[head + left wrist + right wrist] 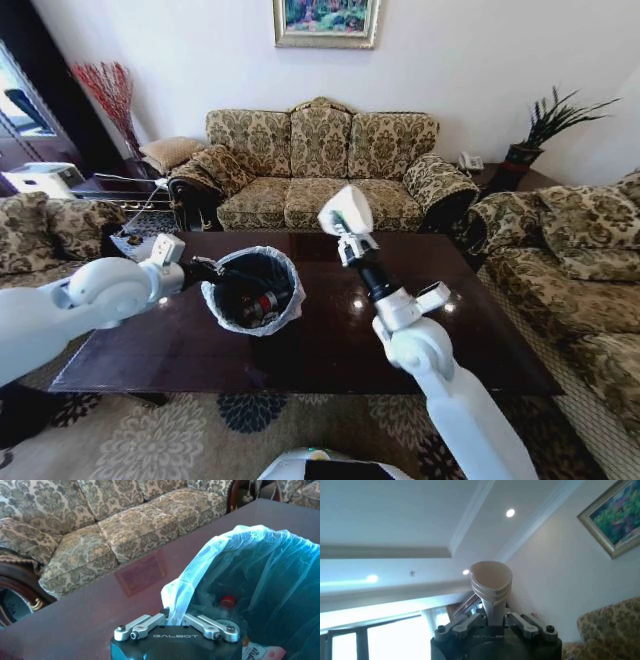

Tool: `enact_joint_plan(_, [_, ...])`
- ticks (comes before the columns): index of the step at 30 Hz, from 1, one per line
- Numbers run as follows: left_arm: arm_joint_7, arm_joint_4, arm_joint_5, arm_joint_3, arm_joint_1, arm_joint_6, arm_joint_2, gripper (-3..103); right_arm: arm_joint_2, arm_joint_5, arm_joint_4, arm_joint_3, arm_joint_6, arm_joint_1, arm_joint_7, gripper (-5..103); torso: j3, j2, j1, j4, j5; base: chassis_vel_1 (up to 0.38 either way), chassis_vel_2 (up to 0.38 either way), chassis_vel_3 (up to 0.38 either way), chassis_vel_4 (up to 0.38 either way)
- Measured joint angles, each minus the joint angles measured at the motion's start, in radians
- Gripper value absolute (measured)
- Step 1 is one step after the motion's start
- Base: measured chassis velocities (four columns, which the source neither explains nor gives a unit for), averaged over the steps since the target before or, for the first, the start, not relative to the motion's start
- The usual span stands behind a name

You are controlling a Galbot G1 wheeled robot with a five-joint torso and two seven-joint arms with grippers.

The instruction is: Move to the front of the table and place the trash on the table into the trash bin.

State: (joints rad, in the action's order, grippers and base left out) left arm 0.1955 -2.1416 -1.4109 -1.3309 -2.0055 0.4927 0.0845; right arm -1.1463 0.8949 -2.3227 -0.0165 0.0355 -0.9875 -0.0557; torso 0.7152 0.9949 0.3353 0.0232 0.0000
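bin [253, 290] on table [480, 340], left of centre — holds bottle [228, 602] and wrappers | left gripper [176, 624] fingers pinch its liner [200, 566] | right gripper [494, 619] raised right of bin, fingers clamp cup [346, 211] — last piece left; table otherwise bare

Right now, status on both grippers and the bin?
Left gripper shut on trash bin liner. Right gripper holds white paper cup aloft, beside bin. Bottle already inside. Path clear.

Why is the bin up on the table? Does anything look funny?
Yes. The bin sits tilted on the table, the left gripper pinching its bag. The right gripper squeezes a paper cup, flattening its base.
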Motion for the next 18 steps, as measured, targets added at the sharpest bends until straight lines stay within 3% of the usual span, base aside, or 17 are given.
enact_joint_plan(4, [0.002, -0.004, -0.01, -0.004, 0.0, 0.0, 0.016, 0, -0.003, -0.069, 0.025, -0.076, -0.006, -0.016, -0.011, 10, 0.0, 0.0, 0.0, -0.0001, 0.0, 0.0, 0.0, 0.0, 0.0])
enact_joint_plan(6, [0.003, -0.015, -0.019, -0.008, 0.004, -0.002, 0.02, 0, -0.011, -0.164, 0.078, -0.114, -0.019, -0.027, -0.025, 10, 0.0, 0.0, 0.0, 0.0, 0.0, 0.0, 0.0, 0.0, 0.0])
enact_joint_plan(10, [0.004, -0.031, -0.021, -0.008, 0.0, -0.009, 0.018, 0, -0.02, -0.254, 0.133, -0.139, -0.028, -0.029, -0.033, 7, 0.0, 0.0, 0.0, 0.0001, 0.0, 0.0, 0.0, 0.0, 0.0])
enact_joint_plan(18, [0.005, -0.04, -0.019, -0.008, -0.007, -0.011, 0.016, 0, -0.033, -0.293, 0.163, -0.146, -0.031, -0.032, -0.033, 7, 0.0, 0.0, 0.0, 0.0001, 0.0, 0.0, 0.0, 0.0, 0.0])
